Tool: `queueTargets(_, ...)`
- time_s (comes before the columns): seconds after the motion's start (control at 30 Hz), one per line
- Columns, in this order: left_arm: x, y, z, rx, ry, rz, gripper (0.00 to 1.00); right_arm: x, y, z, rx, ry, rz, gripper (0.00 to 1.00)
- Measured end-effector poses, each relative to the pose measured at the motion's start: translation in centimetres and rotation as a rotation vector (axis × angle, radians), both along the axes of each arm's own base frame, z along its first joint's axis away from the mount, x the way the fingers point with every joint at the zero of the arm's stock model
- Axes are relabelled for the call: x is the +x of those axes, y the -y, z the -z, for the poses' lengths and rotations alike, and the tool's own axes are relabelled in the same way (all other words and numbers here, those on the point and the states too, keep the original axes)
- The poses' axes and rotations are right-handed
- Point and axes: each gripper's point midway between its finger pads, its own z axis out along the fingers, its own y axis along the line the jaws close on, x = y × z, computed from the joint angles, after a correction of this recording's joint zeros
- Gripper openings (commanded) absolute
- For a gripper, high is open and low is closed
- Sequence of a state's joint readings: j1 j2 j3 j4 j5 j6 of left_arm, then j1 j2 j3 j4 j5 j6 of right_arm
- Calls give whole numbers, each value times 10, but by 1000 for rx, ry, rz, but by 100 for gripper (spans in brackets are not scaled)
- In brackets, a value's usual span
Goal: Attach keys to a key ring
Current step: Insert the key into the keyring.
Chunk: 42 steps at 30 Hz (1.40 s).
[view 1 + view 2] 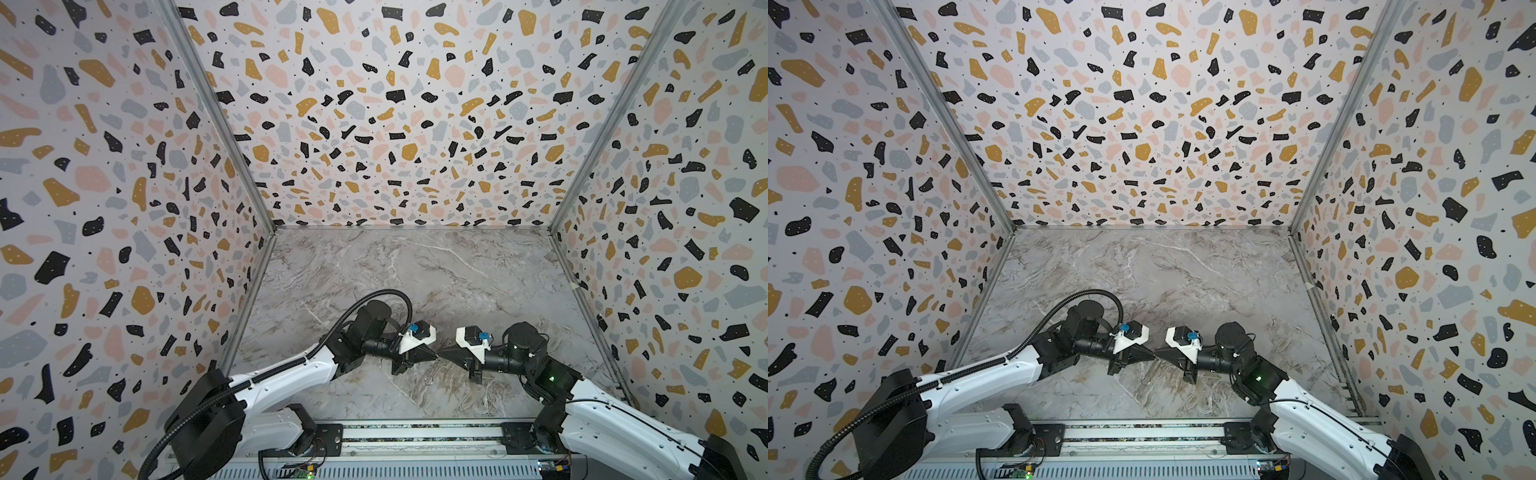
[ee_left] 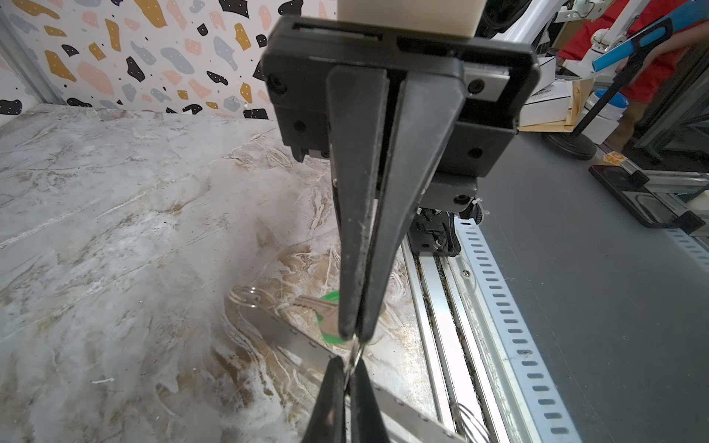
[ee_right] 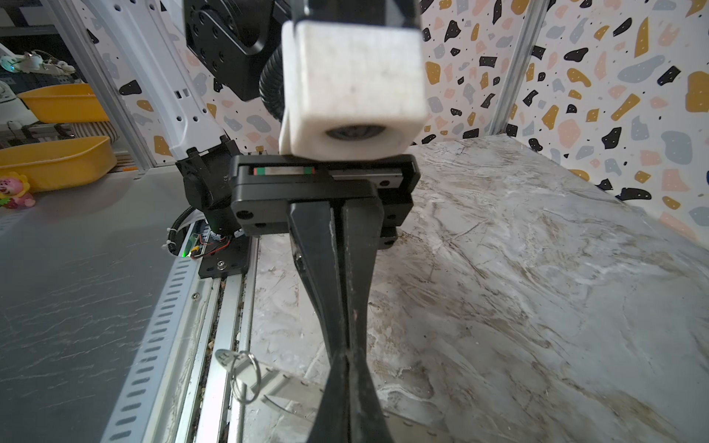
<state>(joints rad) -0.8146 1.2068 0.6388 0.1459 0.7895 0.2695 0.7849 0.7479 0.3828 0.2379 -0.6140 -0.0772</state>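
As right claw [image 2: 356, 337] pinches shut, green key [image 2: 330, 298] partly behind its tips

Marble-patterned tabletop [image 1: 415, 270]; wire ring [image 3: 259, 374] with silvery key [image 3: 224, 358] held above it.

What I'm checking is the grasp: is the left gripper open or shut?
Shut: on the left gripper the two fingers meet at the tips, seen in the right wrist view. Whether they pinch anything, cannot tell.

Marble-look tabletop [image 1: 415, 270], terrazzo-patterned walls [image 1: 374, 104], metal rail [image 1: 415, 434], 2 yellow tubs [image 3: 57, 165] beyond the enclosure.
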Motion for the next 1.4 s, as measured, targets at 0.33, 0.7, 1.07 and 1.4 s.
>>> queueTargets(0.33, 0, 0, -3, -7, 4, -3, 0, 0, 0, -1, 2, 3, 2, 0)
queueTargets(0.7, 5, 1, -12, -38, 20, -36, 0, 0, 3, -10, 24, 28, 13, 0)
queueTargets(1.07, 8, 0, -21, -68, 41, -63, 0, 1, 5, -17, 42, 50, 31, 0)
queueTargets(1.4, 11, -3, -25, -90, 42, -90, 0, 2, 6, -18, 48, 58, 39, 0)
